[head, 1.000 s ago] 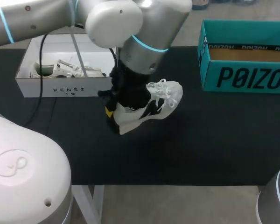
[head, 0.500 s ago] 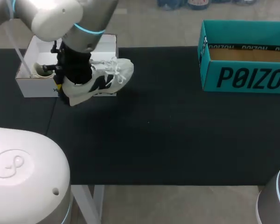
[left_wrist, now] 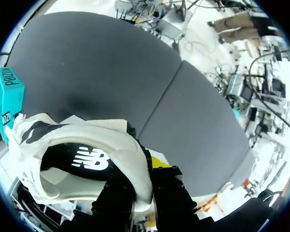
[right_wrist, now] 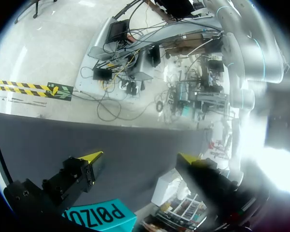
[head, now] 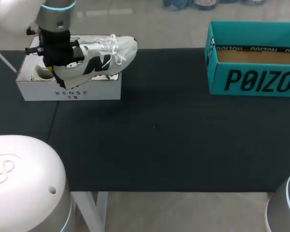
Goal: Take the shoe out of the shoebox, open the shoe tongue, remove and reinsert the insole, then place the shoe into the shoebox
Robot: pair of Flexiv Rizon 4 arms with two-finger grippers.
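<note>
A white sneaker (head: pixel 102 57) with a black logo hangs tilted over the white box (head: pixel 67 90) at the table's far left, toe pointing right. My left gripper (left_wrist: pixel 144 176) is shut on the sneaker's heel collar (left_wrist: pixel 135 164), one yellow tip showing beside it. The teal shoebox (head: pixel 253 77) stands open at the far right, its brown floor bare. My right gripper (right_wrist: pixel 140 159) hovers open high up, clear of the teal shoebox (right_wrist: pixel 97 215), with nothing between its fingers.
The white box holds another white sneaker (head: pixel 41 72) under the shoe. The black mat (head: pixel 154 140) covers the table between the two boxes. The right arm's base (head: pixel 285 208) shows at the near right corner.
My left arm has carried the sneaker from the table's middle to the left and farther back, ending above the white box. The right gripper has stayed open.
</note>
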